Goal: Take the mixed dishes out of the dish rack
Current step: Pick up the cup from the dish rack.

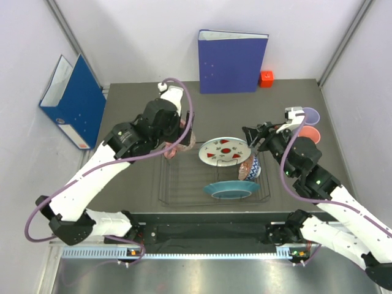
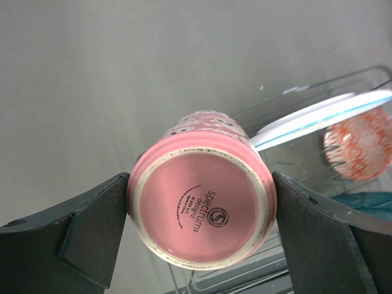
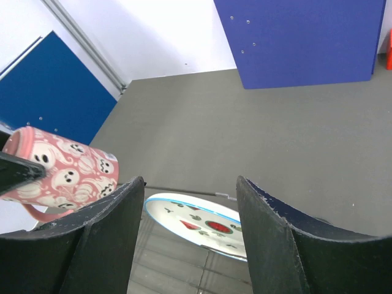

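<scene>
One dark wire dish rack (image 1: 177,187). Three cups: one lavender cup (image 1: 311,114), one ghost-patterned pink cup (image 2: 202,208) and one other pink cup (image 1: 308,134). Two plates: one white plate with red watermelon marks (image 1: 225,151) and one teal plate (image 1: 231,190). One small patterned bowl (image 1: 249,166). Two blue binders (image 1: 72,104). One small red cube (image 1: 266,78).

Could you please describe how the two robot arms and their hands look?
Both the left arm and right arm have white links and black joints, each with a purple cable looping alongside. The left hand and right hand each have two broad, dark, matte fingers with scuffed edges.
</scene>
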Motion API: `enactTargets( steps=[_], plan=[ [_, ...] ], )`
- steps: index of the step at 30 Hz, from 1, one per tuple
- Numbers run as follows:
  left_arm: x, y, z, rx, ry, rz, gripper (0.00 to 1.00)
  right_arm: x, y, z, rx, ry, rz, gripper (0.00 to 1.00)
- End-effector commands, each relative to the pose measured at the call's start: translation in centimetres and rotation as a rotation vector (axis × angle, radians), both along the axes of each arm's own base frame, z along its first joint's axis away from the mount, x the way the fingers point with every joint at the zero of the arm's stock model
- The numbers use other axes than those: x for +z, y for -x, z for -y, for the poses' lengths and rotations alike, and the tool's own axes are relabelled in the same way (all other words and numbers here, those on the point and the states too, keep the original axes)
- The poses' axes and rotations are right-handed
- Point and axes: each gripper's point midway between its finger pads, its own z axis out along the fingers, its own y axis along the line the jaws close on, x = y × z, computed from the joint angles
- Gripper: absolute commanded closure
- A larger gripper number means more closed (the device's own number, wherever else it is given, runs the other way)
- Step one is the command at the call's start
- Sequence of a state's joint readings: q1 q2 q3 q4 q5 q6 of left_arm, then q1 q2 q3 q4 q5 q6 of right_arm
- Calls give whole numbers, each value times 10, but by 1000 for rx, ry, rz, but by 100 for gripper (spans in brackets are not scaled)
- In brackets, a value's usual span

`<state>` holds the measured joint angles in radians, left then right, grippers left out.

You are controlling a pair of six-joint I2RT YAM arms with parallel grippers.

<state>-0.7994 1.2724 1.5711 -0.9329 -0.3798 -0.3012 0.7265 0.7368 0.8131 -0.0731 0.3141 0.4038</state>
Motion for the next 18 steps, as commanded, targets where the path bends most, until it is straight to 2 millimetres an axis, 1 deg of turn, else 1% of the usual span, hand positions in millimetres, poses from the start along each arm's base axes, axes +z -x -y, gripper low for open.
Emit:
enactTargets(
  steps=[1, 2, 3, 4, 7, 8, 9, 10, 11, 12, 13, 14, 15, 16, 18],
  plan=[
    [103, -8, 7, 17, 318, 261, 100, 35, 4, -3, 18, -76, 68, 39],
    [109, -8, 10, 8, 354, 269, 100, 40, 6, -5, 32, -88, 71, 39],
    [116, -5, 19, -39, 401, 273, 100, 42, 5, -6, 40, -97, 70, 39],
    [130, -7, 20, -49, 461, 307, 100, 42, 6, -12, 72, -99, 70, 39],
    [142, -3, 35, -151, 589, 299, 100, 55, 8, -15, 113, -147, 98, 39],
    [150, -4, 42, -180, 655, 308, 100, 61, 7, -13, 115, -165, 115, 39],
    [153, 0, 47, -247, 694, 294, 100, 66, 9, -12, 125, -186, 123, 39],
    [151, -1, 49, -261, 722, 289, 100, 68, 11, -13, 141, -193, 132, 39],
    [161, -2, 51, -275, 775, 306, 100, 73, 11, -10, 138, -208, 148, 39],
    [163, -4, 50, -285, 793, 310, 100, 77, 13, -8, 142, -215, 159, 39],
    [160, -5, 54, -304, 804, 296, 100, 80, 13, -7, 142, -219, 164, 39],
    [166, -5, 55, -316, 835, 306, 100, 81, 13, -7, 142, -221, 166, 39],
    [165, -7, 54, -316, 842, 306, 100, 82, 15, -7, 148, -225, 169, 39],
    [163, -7, 59, -330, 854, 287, 100, 84, 16, -7, 157, -226, 173, 39],
    [166, -9, 61, -344, 869, 293, 100, 85, 19, -7, 166, -235, 179, 38]
  ],
)
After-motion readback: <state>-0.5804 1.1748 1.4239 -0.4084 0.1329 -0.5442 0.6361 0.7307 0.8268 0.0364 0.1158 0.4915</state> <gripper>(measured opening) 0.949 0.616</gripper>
